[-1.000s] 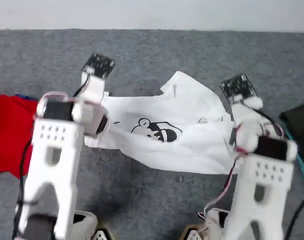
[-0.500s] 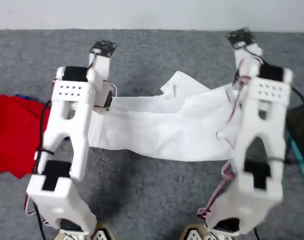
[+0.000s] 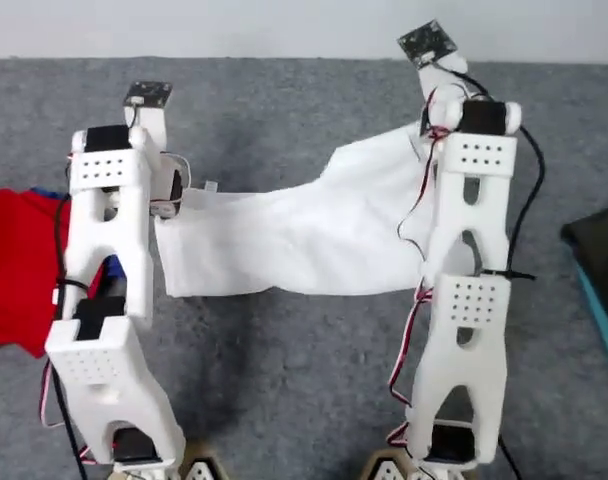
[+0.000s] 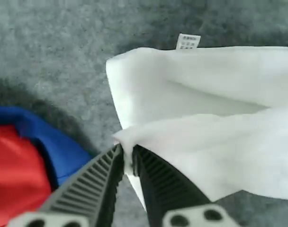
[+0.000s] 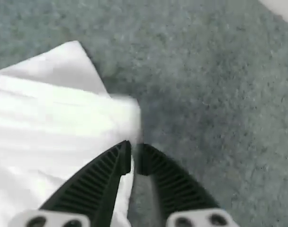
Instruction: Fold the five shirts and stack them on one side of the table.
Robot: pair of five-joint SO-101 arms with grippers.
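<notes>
A white shirt (image 3: 304,230) is stretched across the middle of the grey table, folded over on itself so its print is hidden. My left gripper (image 4: 127,156) is shut on the shirt's left edge (image 4: 191,127), beside a small tag (image 4: 187,41). My right gripper (image 5: 133,156) is just opening at the shirt's right end. In the high view the left arm (image 3: 109,200) stands at the shirt's left end and the right arm (image 3: 469,180) at its right end.
A red shirt (image 3: 19,265) lies at the table's left edge over a blue one (image 4: 40,137). A dark garment (image 3: 599,235) with a teal edge sits at the right edge. Bare grey carpet (image 3: 284,110) lies beyond the shirt.
Both arms have swung away from the camera toward the far side, carrying the shirt's near edge over itself; the printed front is now covered.
</notes>
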